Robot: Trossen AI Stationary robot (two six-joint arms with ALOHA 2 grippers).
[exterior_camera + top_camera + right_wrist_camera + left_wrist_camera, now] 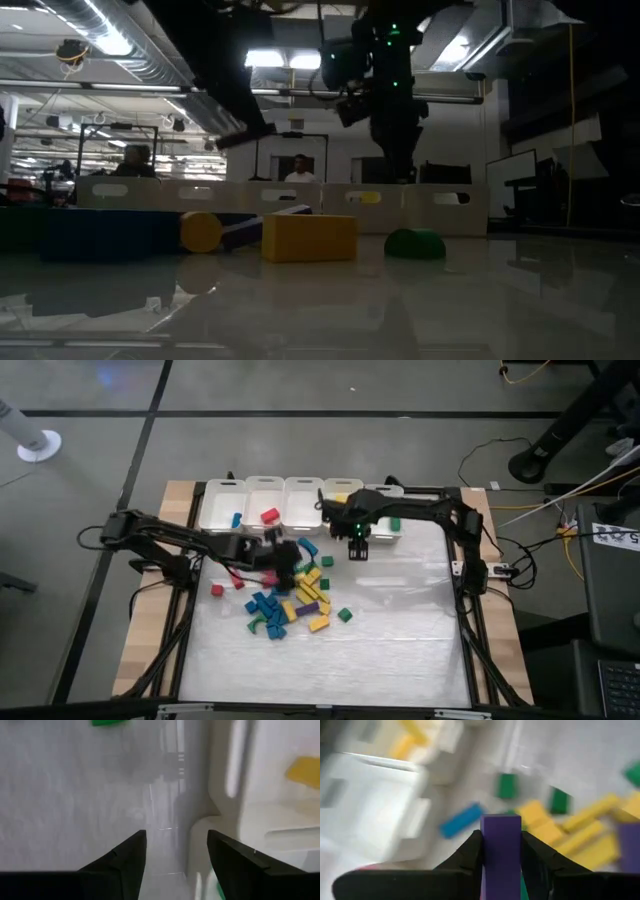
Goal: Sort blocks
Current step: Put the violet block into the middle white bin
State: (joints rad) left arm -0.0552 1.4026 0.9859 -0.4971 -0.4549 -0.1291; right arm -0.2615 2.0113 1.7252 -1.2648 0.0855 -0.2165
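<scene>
Gripping a purple block (pixel 500 851) between its two dark fingers (pixel 466 855), the left gripper (pixel 283 556) sits at the edge of the block pile; wrist view shows the block upright, pinched on both sides. Just beyond that gripper: a blue bar (pixel 462 820), two green blocks (pixel 507 785), several yellow bars (pixel 590 812), and the white wall of a bin (pixel 375 810). From above, the pile (pixel 295 600) spreads below and beside the left gripper, blue pieces (pixel 262 607) on its far-left side, yellow (pixel 310 582) and purple mixed toward the centre, a few green cubes (pixel 344 615) apart at the right edge, a red cube (pixel 216 590) apart at the left. Right gripper (pixel 357 549) hangs over bare table just in front of the row of white bins (pixel 288 502), fingers (pixel 125 857) spread, nothing between them. Beside it, a bin wall with a yellow block (pixel 304 769) inside; a green block (pixel 109 722) lies on the table farther ahead. Other bins hold a red block (pixel 270 515) and a blue block (pixel 236 519). Low view: yellow block (pixel 308 238) and green arch (pixel 415 243) nearest the camera.
</scene>
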